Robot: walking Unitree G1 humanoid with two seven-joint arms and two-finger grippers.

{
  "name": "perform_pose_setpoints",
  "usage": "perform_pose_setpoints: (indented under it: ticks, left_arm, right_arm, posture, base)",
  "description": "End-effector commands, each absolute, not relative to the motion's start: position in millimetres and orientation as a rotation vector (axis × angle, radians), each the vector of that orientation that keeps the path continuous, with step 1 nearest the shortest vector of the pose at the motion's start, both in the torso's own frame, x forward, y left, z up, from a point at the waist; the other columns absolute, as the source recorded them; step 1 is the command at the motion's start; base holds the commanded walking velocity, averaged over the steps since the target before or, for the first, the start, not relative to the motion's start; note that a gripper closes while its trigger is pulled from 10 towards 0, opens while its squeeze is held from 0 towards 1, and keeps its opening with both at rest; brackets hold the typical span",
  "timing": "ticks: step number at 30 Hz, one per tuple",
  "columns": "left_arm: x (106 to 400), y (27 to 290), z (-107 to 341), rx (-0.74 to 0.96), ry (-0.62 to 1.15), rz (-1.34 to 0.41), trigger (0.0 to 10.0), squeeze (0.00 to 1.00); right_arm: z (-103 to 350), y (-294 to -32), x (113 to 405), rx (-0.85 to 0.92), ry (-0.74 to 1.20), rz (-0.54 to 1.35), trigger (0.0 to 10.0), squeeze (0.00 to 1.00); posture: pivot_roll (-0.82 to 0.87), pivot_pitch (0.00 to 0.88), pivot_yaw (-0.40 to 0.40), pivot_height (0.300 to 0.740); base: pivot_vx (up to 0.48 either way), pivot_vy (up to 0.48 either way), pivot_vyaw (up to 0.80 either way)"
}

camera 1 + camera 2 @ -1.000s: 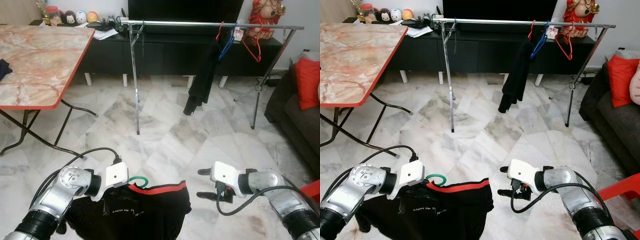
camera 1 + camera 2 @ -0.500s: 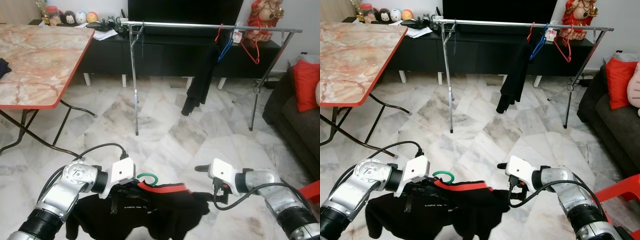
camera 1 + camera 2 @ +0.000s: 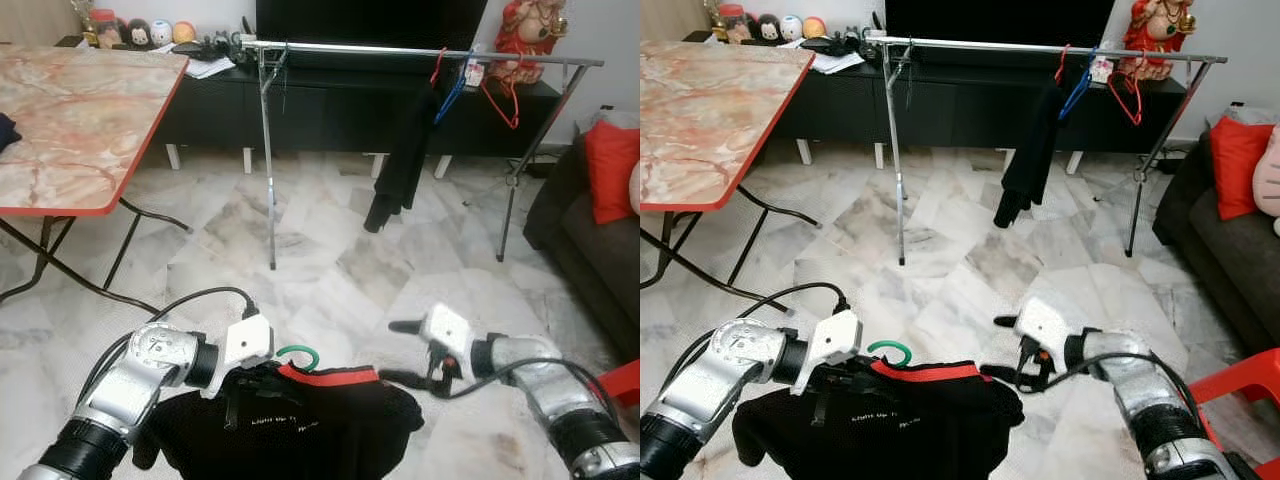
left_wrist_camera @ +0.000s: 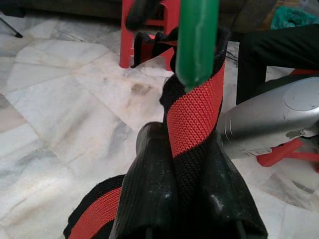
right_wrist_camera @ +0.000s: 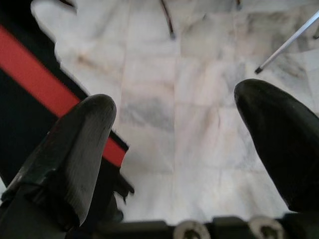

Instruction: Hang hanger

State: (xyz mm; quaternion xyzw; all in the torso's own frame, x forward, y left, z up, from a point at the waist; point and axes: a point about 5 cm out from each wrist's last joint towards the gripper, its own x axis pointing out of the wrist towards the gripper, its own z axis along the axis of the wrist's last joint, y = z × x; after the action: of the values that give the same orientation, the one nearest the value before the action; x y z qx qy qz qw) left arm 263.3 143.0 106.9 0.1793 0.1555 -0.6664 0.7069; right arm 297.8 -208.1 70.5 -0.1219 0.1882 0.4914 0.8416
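on rail (image 3: 400, 48): 3 hangers (image 3: 503, 95), 1 garment (image 3: 400, 160).

home living room | marble floor (image 3: 330, 270) | sofa (image 3: 600, 235) | tv cabinet (image 3: 340, 105) | clothes rack (image 3: 400, 48)

The green hanger (image 3: 297, 357) shows just its hook, its body buried in the black garment (image 3: 300, 425), whose lower part runs off the frame's bottom edge, as does the red chair (image 3: 1240, 385) at the right.
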Motion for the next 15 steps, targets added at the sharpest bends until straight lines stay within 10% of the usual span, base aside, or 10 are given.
perform_pose_setpoints:
  ticks: [1, 15]
  left_arm:
    - [265, 142, 117, 0.398, 0.302, -1.490, 10.0, 0.00]
    - [274, 139, 116, 0.430, 0.278, -1.404, 10.0, 0.00]
  right_arm:
    - [78, -212, 301, -0.215, 0.369, 1.030, 10.0, 0.00]
    - [66, -205, 301, -0.124, 0.397, 0.953, 10.0, 0.00]
  posture:
    - [-0.04, 0.000, -0.122, 0.740]
    - [-0.03, 0.000, -0.117, 0.740]
  base:
    - [0.000, 0.000, 0.00]
    - [0.000, 0.000, 0.00]
